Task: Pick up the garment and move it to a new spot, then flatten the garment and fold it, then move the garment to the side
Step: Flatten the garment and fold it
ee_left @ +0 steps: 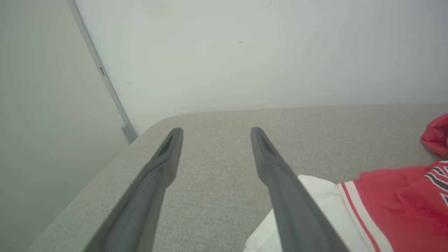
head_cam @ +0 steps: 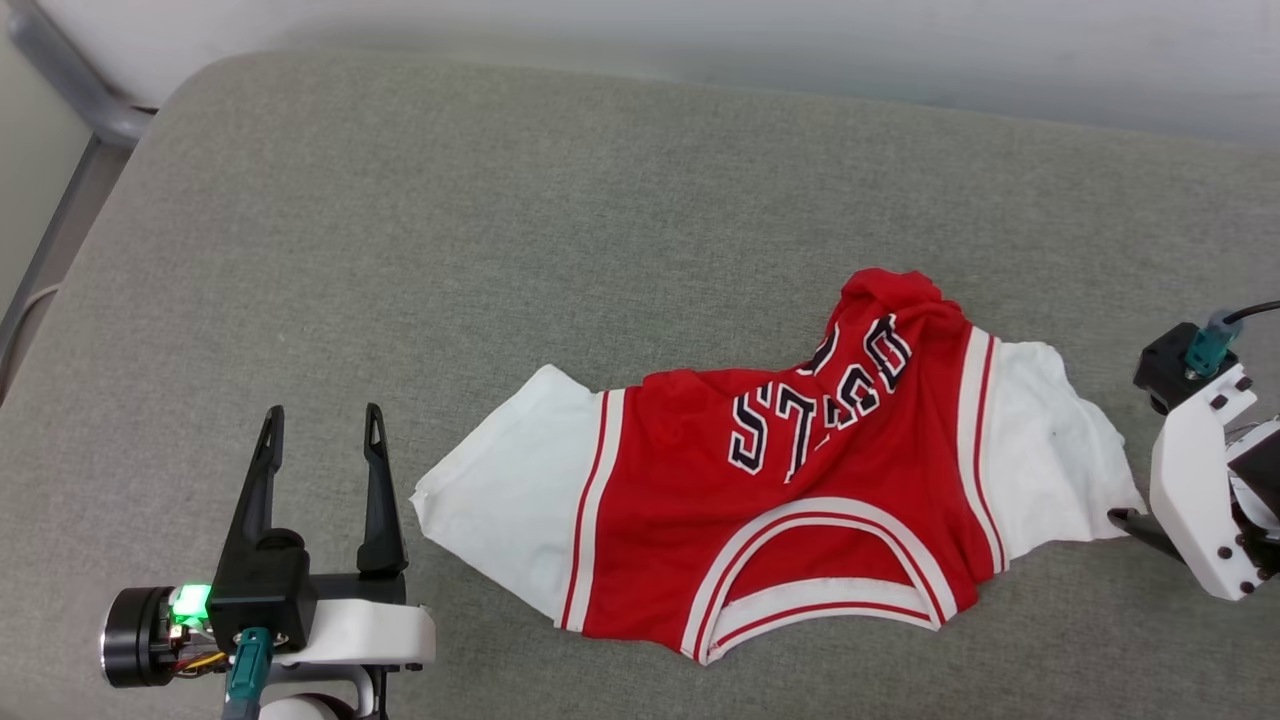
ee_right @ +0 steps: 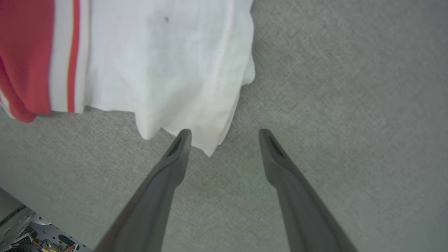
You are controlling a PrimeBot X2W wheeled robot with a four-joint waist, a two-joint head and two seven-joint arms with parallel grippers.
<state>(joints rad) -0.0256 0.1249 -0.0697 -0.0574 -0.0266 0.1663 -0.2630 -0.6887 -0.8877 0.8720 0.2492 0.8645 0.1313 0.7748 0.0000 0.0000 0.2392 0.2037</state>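
- Subject: the garment (head_cam: 790, 500) lies on the grey padded bench (head_cam: 500, 250), front face up with the lettering showing. The neckline is toward me and a white sleeve is spread out to each side.
- Condition: the garment's lower body is bunched into a red hump at its far edge, and creases run across the lettering. It is not flat, and no fold has been made.
- Left end effector (head_cam: 324, 412): released, fingers spread, nothing between them. It stands just beside the garment's sleeve on my left. In the head view it is clear of the cloth.
- Right end effector (ee_right: 224, 132): released and holding nothing. It sits at the outer corner of the garment's sleeve on my right. In the right wrist view a point of that sleeve's hem lies between the finger ends. One fingertip (ee_right: 183, 136) meets the cloth edge, but I cannot confirm contact.
- Progress, as I judge it: I cannot verify from this position alone whether the relocation is done. Flattening appears partly done, with the sleeves out but the body rumpled.
- Outstanding: smooth the bunched lower body, fold the garment, then move it to the side.
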